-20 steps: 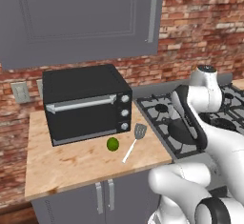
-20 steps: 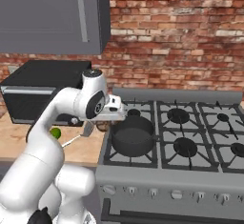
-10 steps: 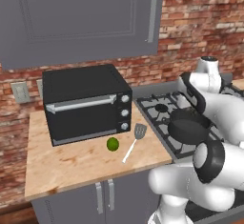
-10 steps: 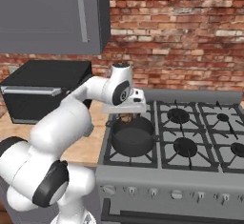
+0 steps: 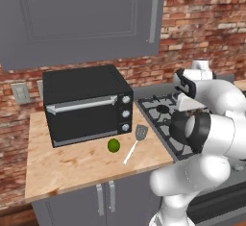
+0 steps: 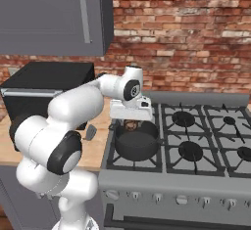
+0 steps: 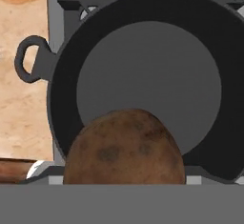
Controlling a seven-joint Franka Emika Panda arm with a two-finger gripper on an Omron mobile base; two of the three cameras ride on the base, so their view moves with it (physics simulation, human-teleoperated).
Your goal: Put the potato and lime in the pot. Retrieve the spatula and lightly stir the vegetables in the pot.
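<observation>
My gripper (image 6: 130, 124) hangs just above the pot (image 6: 136, 145), shut on the potato (image 6: 130, 125). In the hand view the brown mottled potato (image 7: 124, 147) sits close at the bottom, over the near rim of the wide dark pot (image 7: 62, 75), whose inside holds nothing. One loop handle (image 7: 28, 58) sticks out toward the counter. The lime (image 5: 113, 145) lies on the wooden counter in front of the toaster oven. Just right of it lies the spatula (image 5: 134, 142), head toward the oven.
A black toaster oven (image 5: 86, 105) stands at the back of the wooden counter (image 5: 72, 165). The stove (image 6: 201, 141) with several burners spreads to the right of the pot. Grey wall cabinets (image 5: 81, 18) hang overhead against the brick wall.
The arm has swung right from the counter's edge, carrying the potato, and the hand is now over the pot. Lime and spatula have not moved.
</observation>
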